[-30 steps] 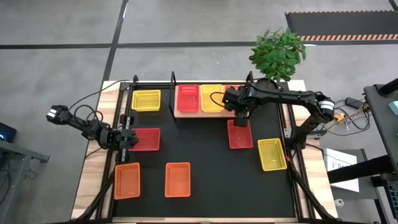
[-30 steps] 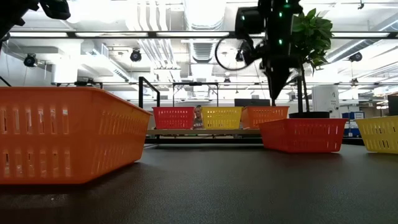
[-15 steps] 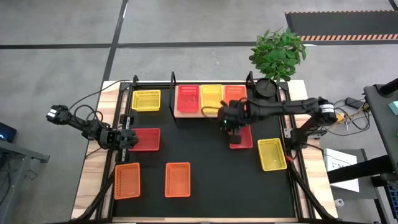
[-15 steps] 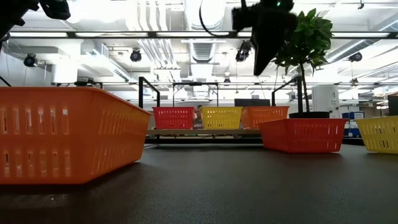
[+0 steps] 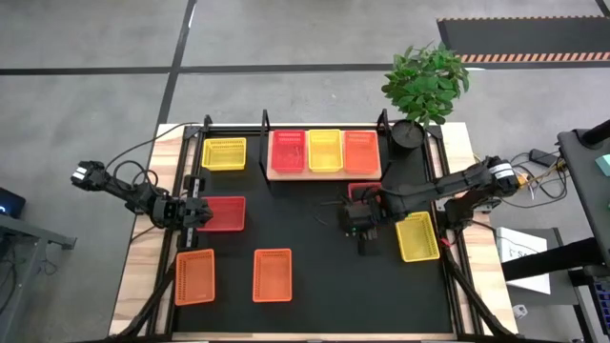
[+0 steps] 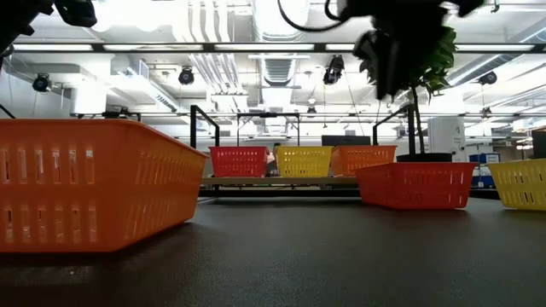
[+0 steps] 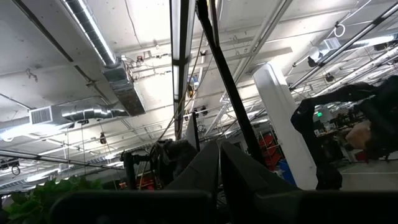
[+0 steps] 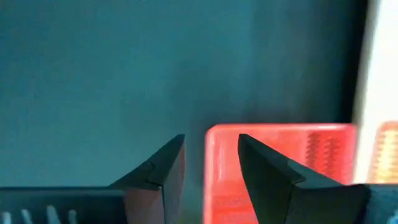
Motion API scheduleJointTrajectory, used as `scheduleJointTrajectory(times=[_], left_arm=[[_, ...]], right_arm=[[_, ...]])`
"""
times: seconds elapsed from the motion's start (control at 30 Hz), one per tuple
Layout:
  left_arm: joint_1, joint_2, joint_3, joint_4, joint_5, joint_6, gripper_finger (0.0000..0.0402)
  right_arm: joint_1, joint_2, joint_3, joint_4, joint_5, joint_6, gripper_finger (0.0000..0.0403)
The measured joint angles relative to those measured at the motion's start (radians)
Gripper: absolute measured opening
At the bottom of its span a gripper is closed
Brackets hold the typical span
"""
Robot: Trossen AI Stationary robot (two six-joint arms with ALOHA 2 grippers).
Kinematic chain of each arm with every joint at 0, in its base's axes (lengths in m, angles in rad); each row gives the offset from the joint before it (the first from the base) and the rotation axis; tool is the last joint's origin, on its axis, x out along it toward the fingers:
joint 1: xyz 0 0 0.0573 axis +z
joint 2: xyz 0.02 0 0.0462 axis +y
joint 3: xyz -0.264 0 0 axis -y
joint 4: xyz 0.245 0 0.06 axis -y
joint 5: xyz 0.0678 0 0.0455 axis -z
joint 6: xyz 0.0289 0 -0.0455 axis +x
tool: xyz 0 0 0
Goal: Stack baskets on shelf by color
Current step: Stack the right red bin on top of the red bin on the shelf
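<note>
three red baskets (image 5: 288, 151), three yellow, three orange

Plastic mesh, pale wood, matt black.

We see slotted plastic baskets, like the orange basket (image 6: 85, 183), with a slight sheen; the shelf (image 5: 324, 174) is light, smooth wood with black metal posts; the table (image 5: 305, 238) wears a matt, finely grained black mat over a wooden edge.

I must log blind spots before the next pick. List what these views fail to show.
- High view: the right gripper and its arm cover much of the red plastic mesh basket beneath.
- Low view: the near orange mesh basket is cut off by the left edge.
- High view: too small to tell if the left gripper touches the other red mesh basket.
</note>
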Motion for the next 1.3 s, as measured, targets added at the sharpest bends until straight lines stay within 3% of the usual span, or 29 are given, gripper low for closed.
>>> scheduleJointTrajectory(times=[0.43,0.67,0.9,1.1,1.3], left_arm=[[0.000,0.000,0.000,0.005,0.000,-0.002,0.0002],[0.000,0.000,0.000,0.011,0.000,-0.002,0.0002],[0.000,0.007,0.000,0.012,-0.024,0.000,0.0002],[0.000,0.051,0.001,0.086,-0.024,-0.074,0.0002],[0.000,0.190,0.049,0.277,-0.025,-0.103,0.0001]], right_arm=[[0.074,-0.008,-0.260,0.145,-0.005,0.056,0.0156],[0.096,-0.113,-0.385,0.315,0.026,0.036,0.0143],[0.102,-0.310,-0.549,0.620,0.257,-0.097,0.0132],[0.103,-0.476,-0.710,0.991,0.262,-0.291,0.0122],[0.079,-0.586,-0.898,1.388,0.238,-0.505,0.0101]])
